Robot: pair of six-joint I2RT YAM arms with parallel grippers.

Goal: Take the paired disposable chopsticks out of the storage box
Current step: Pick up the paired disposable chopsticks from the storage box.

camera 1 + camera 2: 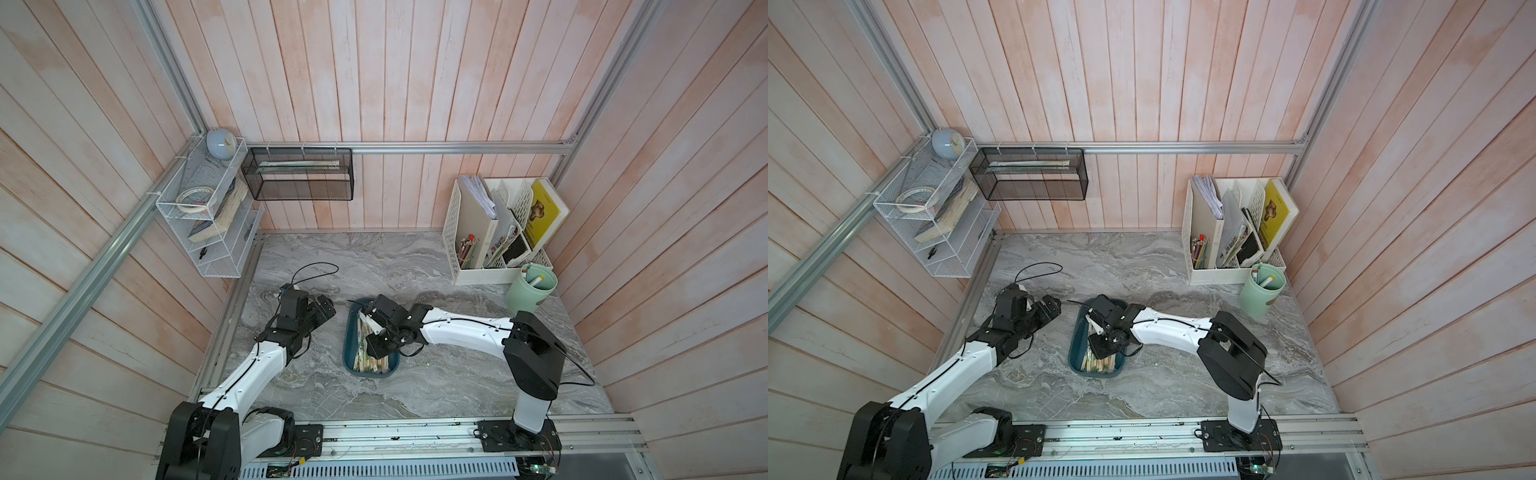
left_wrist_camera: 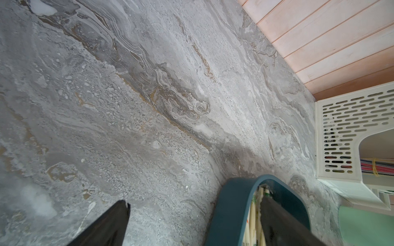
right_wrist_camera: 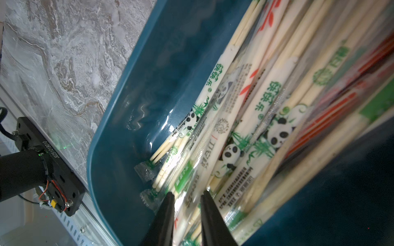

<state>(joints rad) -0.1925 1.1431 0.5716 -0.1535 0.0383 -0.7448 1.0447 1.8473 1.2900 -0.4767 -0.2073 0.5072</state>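
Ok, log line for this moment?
right pincer: inside dark teal plastic tray, fingers astride a sleeved pale bamboo chopstick pair, grip unconfirmed | left pincer: open, beside tray

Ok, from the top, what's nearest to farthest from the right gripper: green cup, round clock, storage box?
1. storage box: right gripper is inside it.
2. green cup: table, back right.
3. round clock: on the wire shelf, back left.

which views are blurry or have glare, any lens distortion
Right wrist view: the disposable chopsticks are sharp at the panda prints and blurred elsewhere, with glare on their clear sleeves and on the storage box wall. Left wrist view: marble table crisp, storage box rim soft. Both top views: wall planks fan outward.
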